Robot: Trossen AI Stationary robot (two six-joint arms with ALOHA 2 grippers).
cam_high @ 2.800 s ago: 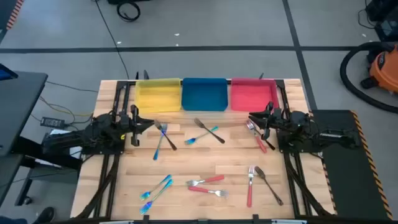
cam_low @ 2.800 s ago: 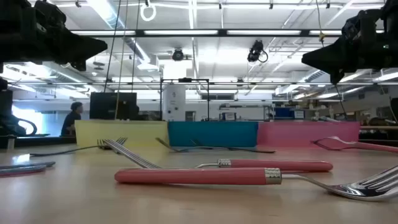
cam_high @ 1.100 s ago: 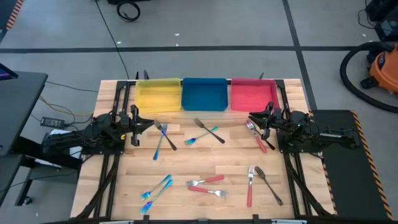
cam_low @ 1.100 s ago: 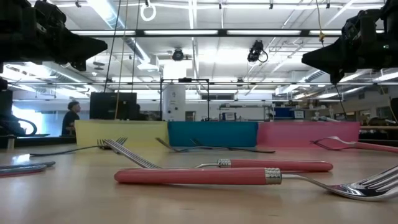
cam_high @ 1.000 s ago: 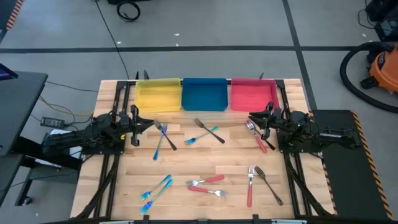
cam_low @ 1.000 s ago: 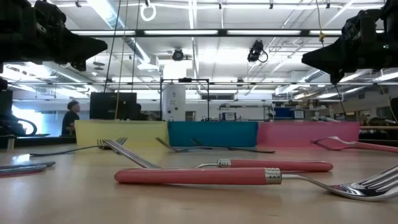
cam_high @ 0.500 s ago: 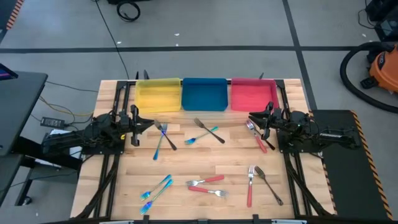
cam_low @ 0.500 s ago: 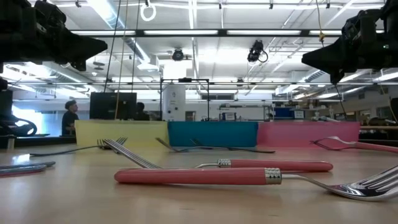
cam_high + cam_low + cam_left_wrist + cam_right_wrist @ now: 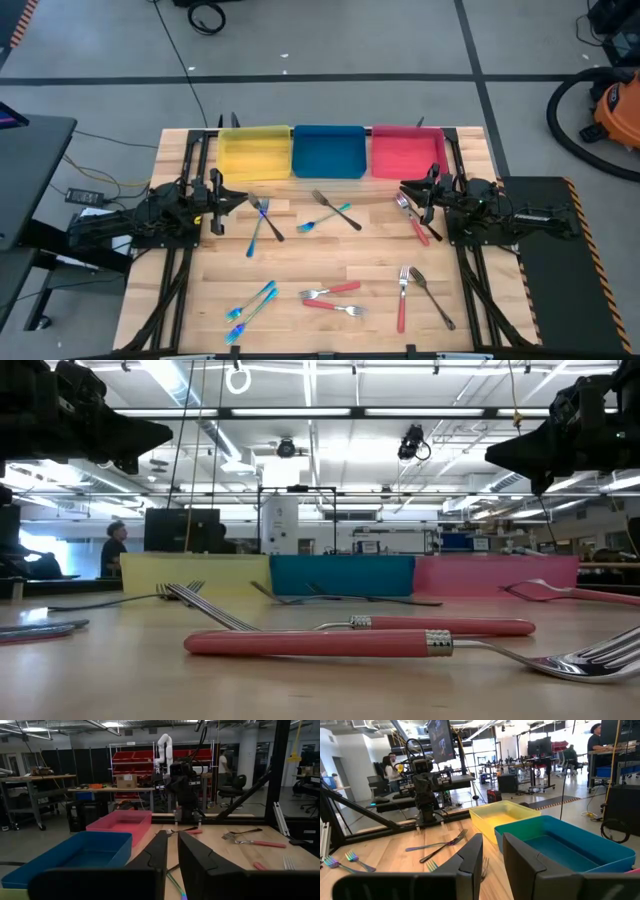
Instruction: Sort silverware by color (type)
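Observation:
The silverware lies scattered flat on the wooden table. In the high view a blue-teal fork (image 9: 256, 232) crosses a dark fork (image 9: 268, 220), and a dark fork (image 9: 333, 210) crosses a teal one (image 9: 330, 217). A red-handled piece and a dark one lie under the right gripper. Near the front are a teal pair (image 9: 250, 300), two red-handled forks (image 9: 335, 298), a red-handled fork (image 9: 402, 298) and a dark fork (image 9: 432, 297). My left gripper (image 9: 243, 197) (image 9: 172, 840) hovers at the table's left and my right gripper (image 9: 403, 187) (image 9: 492, 842) at its right. Both are shut to a narrow slit and hold nothing.
Three trays stand side by side along the far edge: yellow (image 9: 255, 152), blue (image 9: 328, 150) and red (image 9: 406, 152). Bare wood shows in the table's middle (image 9: 330, 255). In the low view red-handled forks (image 9: 360, 635) lie close to the camera. People stand in the room beyond.

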